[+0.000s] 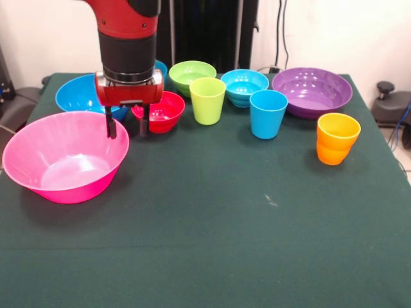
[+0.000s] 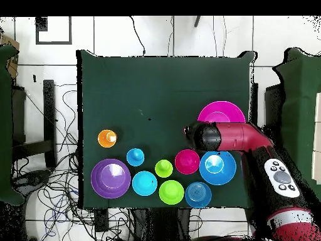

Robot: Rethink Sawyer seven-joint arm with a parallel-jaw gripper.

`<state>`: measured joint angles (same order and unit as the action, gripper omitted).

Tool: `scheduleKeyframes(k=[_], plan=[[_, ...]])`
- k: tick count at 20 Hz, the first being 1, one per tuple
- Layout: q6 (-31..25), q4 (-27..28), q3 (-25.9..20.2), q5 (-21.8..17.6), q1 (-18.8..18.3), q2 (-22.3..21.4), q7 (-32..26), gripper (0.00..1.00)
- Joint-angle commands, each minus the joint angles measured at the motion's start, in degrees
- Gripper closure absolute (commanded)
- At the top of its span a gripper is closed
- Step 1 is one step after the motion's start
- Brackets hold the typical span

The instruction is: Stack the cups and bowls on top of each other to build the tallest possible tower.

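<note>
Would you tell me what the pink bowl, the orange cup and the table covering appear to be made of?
Pink bowl: likely glossy plastic, with light glare inside. Orange cup: apparently the same shiny plastic, stepped body, bright rim highlight. Table covering: seemingly dark green cloth, matte, no reflections.

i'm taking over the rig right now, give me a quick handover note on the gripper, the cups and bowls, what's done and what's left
Gripper: jaws open and empty, hanging over the right rim of the pink bowl, next to the red bowl.
Cups: lime green cup, light blue cup and orange cup all stand upright and separate on the table.
Bowls: large blue bowl, lime green bowl, cyan bowl and purple bowl sit singly in the back row.
Done: nothing stacked.
Left: the whole tower.
</note>
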<state>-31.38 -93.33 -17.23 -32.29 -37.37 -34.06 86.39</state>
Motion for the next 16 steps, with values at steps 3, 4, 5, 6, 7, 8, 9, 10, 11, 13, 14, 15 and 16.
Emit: scheduleKeyframes(k=[3, 4, 5, 6, 7, 8, 9, 10, 11, 13, 14, 15, 16], plan=[[1.3, 7.2, 0.8, -5.2, 3.0, 4.3, 0.1, 0.0], [1.2, 7.5, 1.0, -5.3, 3.2, 4.6, 0.1, 0.0], [1.2, 7.8, 1.1, -5.3, 3.3, 4.9, 0.1, 0.0], [1.3, 8.3, 1.4, -5.5, 3.6, 5.4, 0.3, 0.0], [1.6, 8.7, 1.7, -5.6, 3.8, 5.9, 0.6, 0.0], [1.9, 9.1, 1.9, -5.6, 4.0, 6.5, 0.8, 0.0], [2.0, 9.6, 2.1, -5.6, 4.3, 7.1, 1.0, 0.0], [2.6, 10.3, 2.5, -5.8, 4.7, 8.1, 1.4, 0.0], [2.9, 11.0, 2.8, -5.8, 5.1, 8.7, 1.7, 0.0], [3.2, 12.2, 3.5, -5.6, 5.8, 9.9, 2.1, 0.0], [3.1, 12.5, 3.9, -5.5, 6.1, 10.2, 2.3, 0.0], [3.1, 12.6, 4.1, -5.4, 6.2, 10.4, 2.1, 0.0], [3.2, 12.6, 4.3, -5.4, 6.2, 10.6, 2.0, 0.0]])
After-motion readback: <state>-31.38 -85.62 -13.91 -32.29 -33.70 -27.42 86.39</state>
